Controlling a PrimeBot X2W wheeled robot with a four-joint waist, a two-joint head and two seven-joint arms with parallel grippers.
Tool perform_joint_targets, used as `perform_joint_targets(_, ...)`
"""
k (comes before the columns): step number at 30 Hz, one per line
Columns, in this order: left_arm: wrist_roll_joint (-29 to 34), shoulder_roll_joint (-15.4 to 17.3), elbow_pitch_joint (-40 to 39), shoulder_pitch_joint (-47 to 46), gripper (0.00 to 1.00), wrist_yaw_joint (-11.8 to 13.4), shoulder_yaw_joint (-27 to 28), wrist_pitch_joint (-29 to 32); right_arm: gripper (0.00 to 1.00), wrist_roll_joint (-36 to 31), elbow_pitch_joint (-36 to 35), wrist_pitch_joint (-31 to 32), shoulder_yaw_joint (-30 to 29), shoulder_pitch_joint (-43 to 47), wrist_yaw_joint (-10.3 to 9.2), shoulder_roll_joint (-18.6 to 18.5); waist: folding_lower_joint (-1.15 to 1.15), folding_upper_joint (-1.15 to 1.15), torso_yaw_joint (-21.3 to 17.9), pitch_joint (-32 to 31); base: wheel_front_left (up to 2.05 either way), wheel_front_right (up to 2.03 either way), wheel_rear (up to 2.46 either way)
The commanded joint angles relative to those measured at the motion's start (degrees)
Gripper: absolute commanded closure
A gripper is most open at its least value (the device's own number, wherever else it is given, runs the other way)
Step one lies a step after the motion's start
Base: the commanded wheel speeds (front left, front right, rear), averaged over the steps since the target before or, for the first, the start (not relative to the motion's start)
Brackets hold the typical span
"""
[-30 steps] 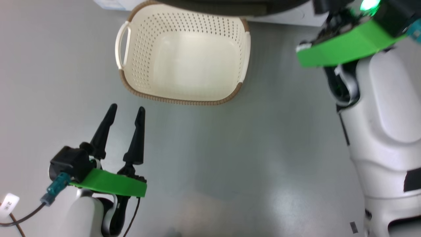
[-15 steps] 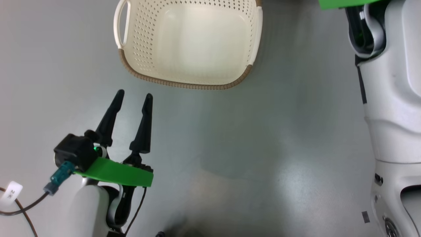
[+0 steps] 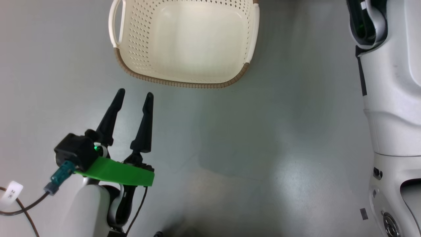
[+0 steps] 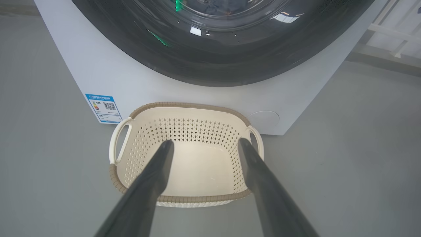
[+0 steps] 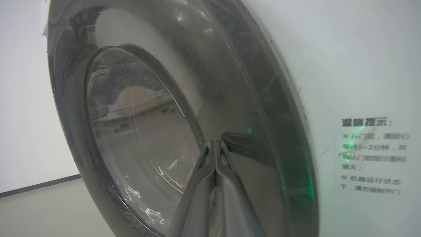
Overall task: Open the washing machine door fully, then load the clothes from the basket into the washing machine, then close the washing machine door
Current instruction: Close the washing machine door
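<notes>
While cream perforated plastic basket (image 3: 184,84) lies empty, left fingers (image 3: 144,125) hang spread nearby | right fingers (image 5: 199,184) pinched together at glossy black-rimmed round door (image 5: 148,125), likely for pushing.

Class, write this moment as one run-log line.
washing machine door: looks closed | basket: empty | left gripper: open, empty | right gripper: fingers shut, at door rim

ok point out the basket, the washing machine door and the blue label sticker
basket (image 4: 204,198): left wrist view, near brown rim
washing machine door (image 5: 131,125): right wrist view, glass window
blue label sticker (image 4: 103,108): left wrist view, sticker's middle
</notes>
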Motion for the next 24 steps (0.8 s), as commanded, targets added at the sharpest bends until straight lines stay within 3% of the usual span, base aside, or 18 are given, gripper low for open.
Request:
perform_joint_targets(1,-0.58,1.47,-1.56,-0.31,0.00,-0.14,1.72,-0.36,1.00,-0.38,-1.22,-0.19,-1.46,-2.47,-0.60,0.81,0.00,0.00,-0.12,0.44,0.00,0.00,0.00)
perform_joint_targets(11,-0.62,1.46,-1.39,0.16,0.00,-0.14,1.86,-0.36,1.00,0.21,-1.59,-0.19,-0.02,-2.71,-0.60,1.19,0.00,0.00,-0.75,0.68,0.00,0.00,0.00)
perform_joint_targets(24,-0.06,1.56,-1.30,1.77,0.00,-0.14,4.09,-0.36,1.00,7.38,-4.94,-0.19,6.04,10.14,-0.60,-0.31,0.00,0.00,-2.63,-5.45,0.00,0.00,0.00)
